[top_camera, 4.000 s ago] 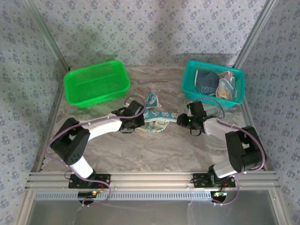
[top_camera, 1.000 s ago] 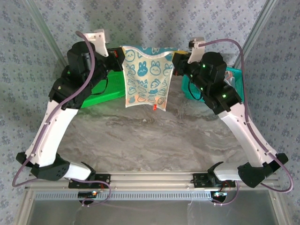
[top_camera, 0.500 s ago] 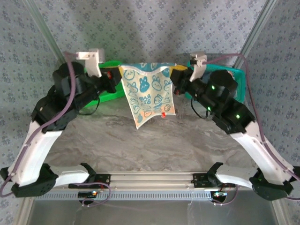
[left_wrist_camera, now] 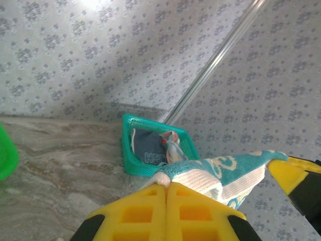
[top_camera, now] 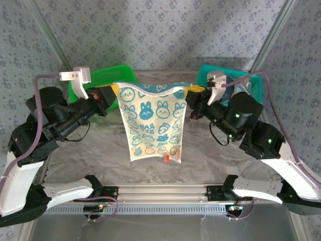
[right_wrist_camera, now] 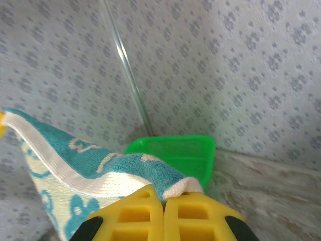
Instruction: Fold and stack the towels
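Both top corners of the cream-and-teal bunny-print towel (top_camera: 153, 125) are clamped by L gripper (top_camera: 111, 93) & R gripper (top_camera: 191, 96). You've lifted it off the table, so lay it flat next.

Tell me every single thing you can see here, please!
hanging towel: one, cream with teal bunnies, stretched in the air between the two grippers, above the table
basket towels: at least two, one dark blue with pale letters and one lighter, bunched inside the teal basket
green basket: one, bright green, far left of the table, partly behind the left arm
teal basket: one, teal, far right of the table
table: one, grey marbled, under everything
walls: grey-blue with small flower print, around the table
left gripper: one, yellow fingers, shut on the towel's top left corner
right gripper: one, yellow fingers, shut on the towel's top right corner
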`<state>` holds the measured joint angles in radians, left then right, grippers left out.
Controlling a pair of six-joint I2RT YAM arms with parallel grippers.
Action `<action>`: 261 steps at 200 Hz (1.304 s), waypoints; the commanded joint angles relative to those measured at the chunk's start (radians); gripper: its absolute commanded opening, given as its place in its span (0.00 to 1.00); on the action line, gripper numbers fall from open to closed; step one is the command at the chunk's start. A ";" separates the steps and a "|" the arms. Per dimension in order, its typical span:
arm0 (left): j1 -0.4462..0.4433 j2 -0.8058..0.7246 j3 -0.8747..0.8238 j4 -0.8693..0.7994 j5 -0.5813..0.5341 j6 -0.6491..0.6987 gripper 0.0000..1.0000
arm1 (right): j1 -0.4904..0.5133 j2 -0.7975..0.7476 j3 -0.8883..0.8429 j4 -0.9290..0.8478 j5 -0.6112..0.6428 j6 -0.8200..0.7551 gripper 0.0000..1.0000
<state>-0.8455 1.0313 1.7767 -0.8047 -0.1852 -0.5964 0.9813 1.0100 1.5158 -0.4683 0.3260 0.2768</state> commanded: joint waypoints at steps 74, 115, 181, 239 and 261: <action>0.391 0.374 0.037 0.054 0.297 -0.028 0.00 | -0.477 0.297 0.011 0.053 -0.392 0.224 0.00; 0.432 0.508 0.056 0.117 0.352 -0.028 0.00 | -0.545 0.417 0.041 0.084 -0.451 0.227 0.00; 0.383 0.391 0.081 0.120 0.358 -0.038 0.00 | -0.538 0.329 0.065 0.092 -0.443 0.188 0.00; 0.214 0.171 0.027 0.120 0.218 -0.015 0.00 | -0.416 0.116 0.018 0.079 -0.330 0.148 0.00; 0.145 0.097 0.014 0.116 0.185 -0.019 0.00 | -0.347 0.037 -0.005 0.062 -0.282 0.139 0.00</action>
<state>-0.6521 1.1889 1.8053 -0.7052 0.0635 -0.6258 0.5789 1.1255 1.5284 -0.4068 -0.0326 0.4473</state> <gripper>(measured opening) 0.048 0.062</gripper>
